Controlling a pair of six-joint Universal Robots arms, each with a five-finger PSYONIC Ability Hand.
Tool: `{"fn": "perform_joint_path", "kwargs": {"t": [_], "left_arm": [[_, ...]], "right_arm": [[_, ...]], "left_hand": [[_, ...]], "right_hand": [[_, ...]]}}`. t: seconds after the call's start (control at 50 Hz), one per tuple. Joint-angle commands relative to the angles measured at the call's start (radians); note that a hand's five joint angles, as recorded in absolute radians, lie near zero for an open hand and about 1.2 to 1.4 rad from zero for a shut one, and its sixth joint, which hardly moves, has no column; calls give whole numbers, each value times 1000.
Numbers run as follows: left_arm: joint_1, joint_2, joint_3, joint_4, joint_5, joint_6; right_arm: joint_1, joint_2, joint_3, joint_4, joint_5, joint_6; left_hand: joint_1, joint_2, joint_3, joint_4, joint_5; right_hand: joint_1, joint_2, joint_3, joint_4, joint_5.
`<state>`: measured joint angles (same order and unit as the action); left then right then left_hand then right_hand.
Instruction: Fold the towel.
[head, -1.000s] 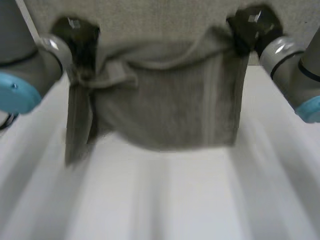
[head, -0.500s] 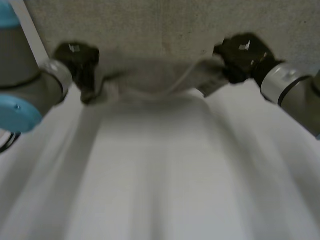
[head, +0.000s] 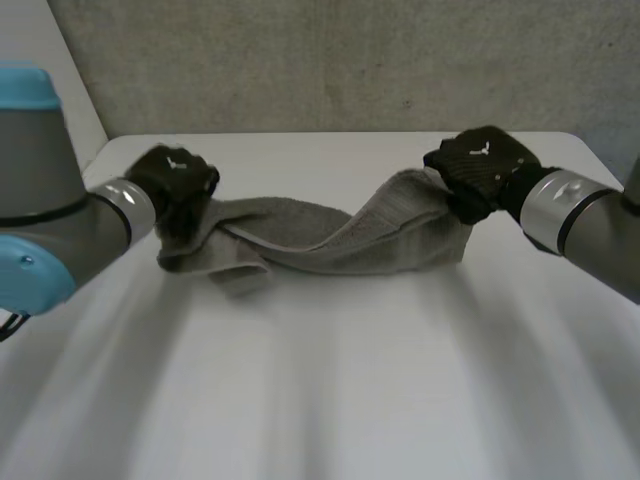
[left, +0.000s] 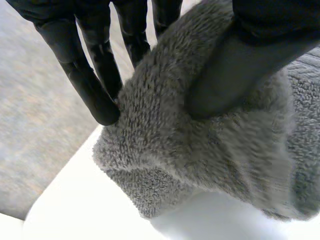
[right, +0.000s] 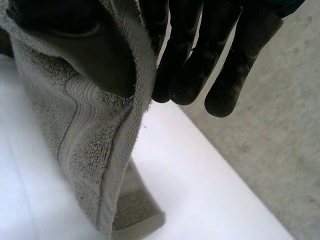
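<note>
The grey towel (head: 330, 240) lies bunched in a long strip across the far part of the white table (head: 330, 390). My left hand (head: 175, 185) is at the towel's left end. In the left wrist view its thumb (left: 235, 70) presses on the towel (left: 200, 155), and its fingers (left: 85, 75) stand straight behind the fold. My right hand (head: 480, 170) holds the right end slightly raised. In the right wrist view the towel's hemmed edge (right: 90, 150) hangs pinched between the thumb (right: 85, 45) and the fingers (right: 225, 55).
A grey wall (head: 330, 60) rises just behind the table's far edge. White table surface stretches from the towel to the near side.
Both hands have moved down. The towel hung spread between them; now it rests crumpled on the table. The left hand's fingers have loosened a little.
</note>
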<state>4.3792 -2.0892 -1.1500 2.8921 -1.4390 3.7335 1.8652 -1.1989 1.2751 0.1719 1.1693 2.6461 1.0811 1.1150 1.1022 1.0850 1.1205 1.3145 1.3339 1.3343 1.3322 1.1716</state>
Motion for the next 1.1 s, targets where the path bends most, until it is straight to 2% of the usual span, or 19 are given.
{"fn": "perform_joint_path", "kwargs": {"t": [0.02, 0.1, 0.22, 0.28, 0.32, 0.42, 0.6, 0.7, 0.86, 1.1], "left_arm": [[-26, -140, 1, 2, -63, 103], [-44, -135, 15, 19, -113, 86], [-67, -91, 26, 42, -126, 17], [-82, -48, 10, 42, -126, -50], [-110, -12, -13, 39, -127, -127], [-170, 43, -91, 45, -124, -216], [-205, 90, -243, 76, -136, -247], [-207, 89, -318, 85, -211, -322], [-207, 86, -350, 99, -236, -448], [-224, 22, -321, 196, -251, -483]], "right_arm": [[3, 105, 10, -12, 76, -9], [-11, 124, 6, -43, 125, -9], [-12, 125, 13, -84, 156, -5], [-12, 125, 23, -134, 207, 8], [-12, 125, 33, -195, 284, 14], [-15, 125, 40, -261, 363, 17], [-75, 157, 21, -273, 368, 18], [-110, 168, 6, -298, 372, 25], [-147, 205, -16, -299, 374, 25], [-150, 211, -13, -302, 372, 25]], "left_hand": [[-715, -749, -736, -719, -929], [-847, -881, -868, -850, -1060], [-853, -887, -874, -857, -1067], [-853, -887, -874, -857, -1067], [-844, -878, -865, -848, -1058], [-841, -875, -862, -845, -1055], [-788, -822, -809, -792, -1002], [-659, -693, -681, -663, -873], [-656, -690, -677, -660, -870], [-665, -699, -686, -669, -879]], "right_hand": [[82, 62, 62, 64, 50], [82, 62, 62, 64, 50], [82, 62, 62, 64, 50], [82, 62, 62, 64, 50], [82, 62, 62, 64, 50], [82, 62, 62, 64, 50], [82, 62, 62, 64, 50], [82, 62, 62, 64, 50], [82, 62, 62, 64, 50], [82, 62, 62, 64, 50]]}}
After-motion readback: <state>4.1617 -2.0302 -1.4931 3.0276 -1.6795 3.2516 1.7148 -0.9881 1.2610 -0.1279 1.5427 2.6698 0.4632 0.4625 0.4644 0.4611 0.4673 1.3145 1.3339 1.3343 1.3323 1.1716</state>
